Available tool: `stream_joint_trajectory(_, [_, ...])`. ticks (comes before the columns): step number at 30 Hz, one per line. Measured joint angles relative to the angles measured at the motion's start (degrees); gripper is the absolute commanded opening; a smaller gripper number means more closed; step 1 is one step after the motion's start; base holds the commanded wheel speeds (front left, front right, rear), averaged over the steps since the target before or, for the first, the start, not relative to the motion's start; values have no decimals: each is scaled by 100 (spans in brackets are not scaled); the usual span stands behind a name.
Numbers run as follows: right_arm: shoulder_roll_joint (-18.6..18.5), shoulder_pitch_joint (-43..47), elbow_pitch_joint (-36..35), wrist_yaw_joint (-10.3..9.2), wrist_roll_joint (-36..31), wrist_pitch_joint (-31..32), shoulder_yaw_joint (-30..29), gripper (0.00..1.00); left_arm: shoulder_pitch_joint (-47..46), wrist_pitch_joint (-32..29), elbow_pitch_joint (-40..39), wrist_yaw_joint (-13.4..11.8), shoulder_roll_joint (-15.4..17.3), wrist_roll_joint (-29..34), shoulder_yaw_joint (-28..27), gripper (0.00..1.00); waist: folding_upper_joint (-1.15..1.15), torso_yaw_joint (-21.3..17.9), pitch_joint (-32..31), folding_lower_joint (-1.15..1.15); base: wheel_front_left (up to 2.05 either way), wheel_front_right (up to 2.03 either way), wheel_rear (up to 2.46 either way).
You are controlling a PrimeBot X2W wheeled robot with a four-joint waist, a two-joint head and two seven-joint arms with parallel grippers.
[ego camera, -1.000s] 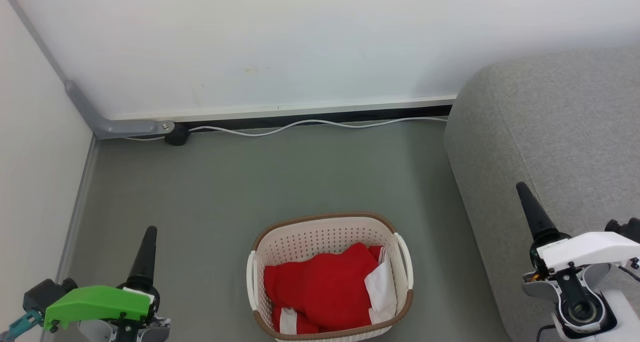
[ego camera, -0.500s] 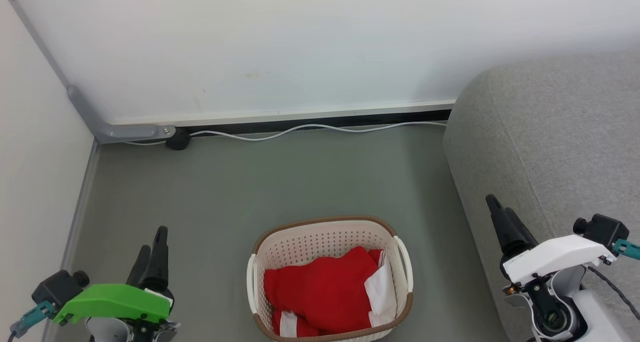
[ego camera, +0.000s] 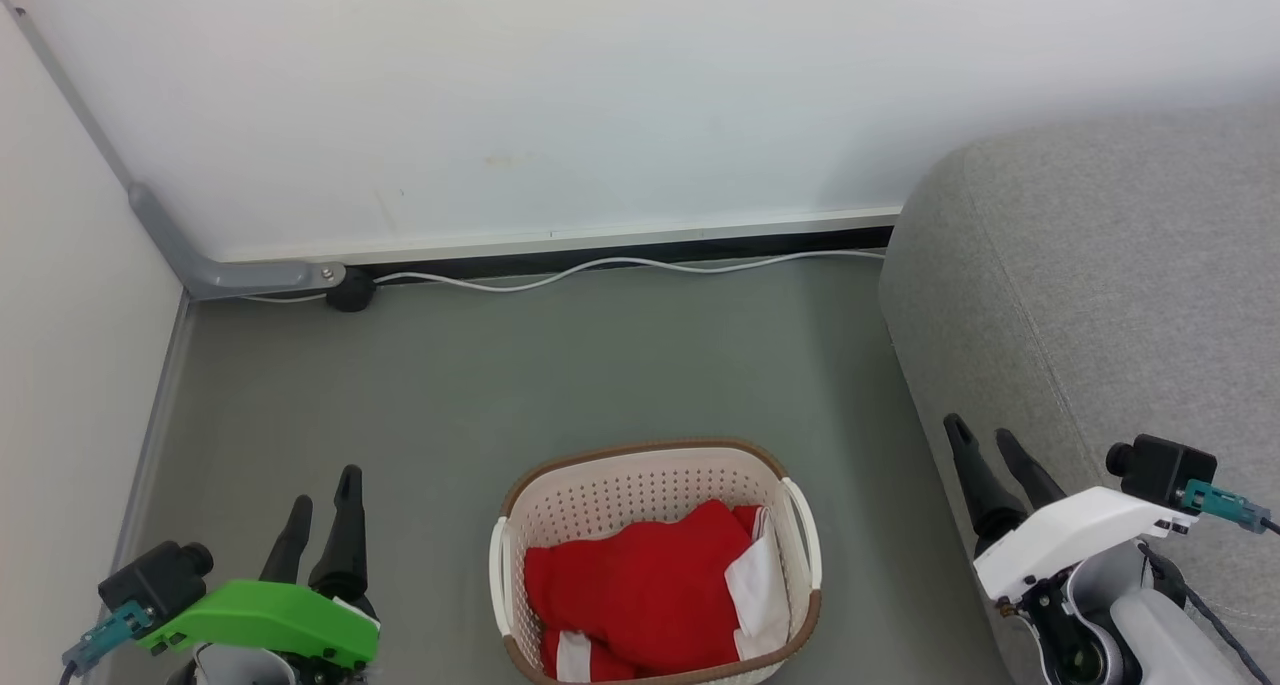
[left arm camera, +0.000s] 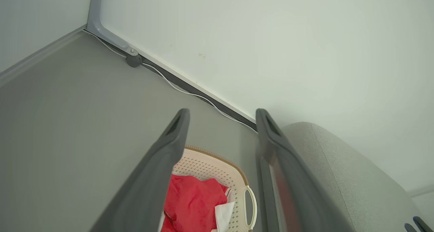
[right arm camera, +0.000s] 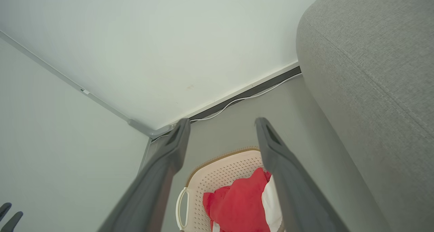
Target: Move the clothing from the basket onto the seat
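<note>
1. My left gripper (ego camera: 324, 493) hovers at the near left above the floor (ego camera: 500, 365). Its two dark fingers are spread apart and hold nothing.
2. My right gripper (ego camera: 980, 433) hangs at the near right, in front of the side of the seat (ego camera: 1100, 285). Its fingers are parted too, and empty.
3. The clothing (ego camera: 640, 590) lies in the basket (ego camera: 620, 485), near and centred between my grippers, apart from both. It is red, with a white panel on its right side and a white stripe at its near edge.
4. The basket stands on the floor just left of the seat, with a strip of bare floor between them.
5. The floor is a smooth, matt grey-green.
6. The far wall (ego camera: 600, 95) is plain white, with a pale strip and a dark gap at its foot.
7. A white cable (ego camera: 600, 262) runs along the foot of that wall, from a dark round fitting (ego camera: 352, 290) at the far left toward the seat.
8. A grey conduit (ego camera: 230, 277) comes down the corner by the left wall (ego camera: 60, 315) and bends along the floor.
9. The seat is light grey woven fabric with a rounded corner and a stitched seam.
</note>
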State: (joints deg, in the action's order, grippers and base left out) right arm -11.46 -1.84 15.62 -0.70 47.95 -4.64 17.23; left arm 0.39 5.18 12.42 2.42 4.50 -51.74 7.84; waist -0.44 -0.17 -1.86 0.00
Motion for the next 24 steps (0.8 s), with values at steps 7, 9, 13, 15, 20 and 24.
stream_joint_trajectory(7, [-98, 0, 51, -103, -435, -153, 182, 100, 25, 153, -62, -36, 1, 489, 88, 100, 0, -14, -19, 0, 0, 0, 0])
stream_joint_trajectory(9, [-110, 0, 58, -145, -579, -192, 234, 100, 42, 183, -85, -42, 1, 713, 116, 100, 0, -16, -20, 0, 0, 0, 0])
stream_joint_trajectory(13, [-152, 0, 91, -201, -882, -291, 356, 100, 119, 281, -126, -43, 2, 1100, 171, 100, 0, -19, -18, 0, 0, 0, 0])
stream_joint_trajectory(15, [-191, 0, 107, -241, -1021, -342, 397, 100, 130, 330, -151, -43, 2, 1196, 186, 100, 0, -20, -18, 0, 0, 0, 0])
stream_joint_trajectory(20, [-265, 0, 143, -301, -1326, -437, 480, 100, 143, 403, -185, -44, 5, 1590, 229, 100, 0, -34, -18, 0, 0, 0, 0])
stream_joint_trajectory(24, [-326, -2, 163, -348, -1586, -517, 536, 100, 177, 504, -216, -58, 13, 1894, 264, 100, 0, -59, -3, 0, 0, 0, 0])
